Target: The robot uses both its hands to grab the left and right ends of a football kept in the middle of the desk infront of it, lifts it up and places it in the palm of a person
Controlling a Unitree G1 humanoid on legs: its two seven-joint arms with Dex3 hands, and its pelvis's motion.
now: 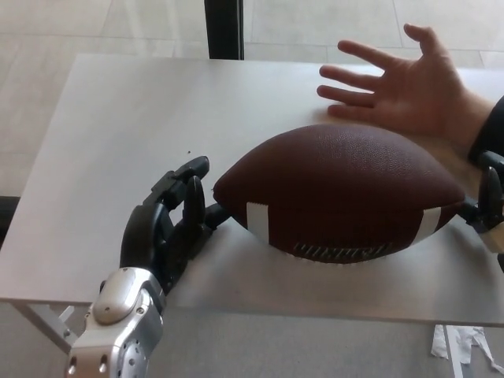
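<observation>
The pebbled brown football (342, 193) lies mid-desk on the smooth white desk (118, 118), bare room open toward ten o'clock. At its eight o'clock tip the left hand (169, 228) has fingers apart, touching the point. At three o'clock the right hand (488, 197) barely shows; I cannot tell its fingers' state. A person's open palm (409, 90) waits at one o'clock.
</observation>
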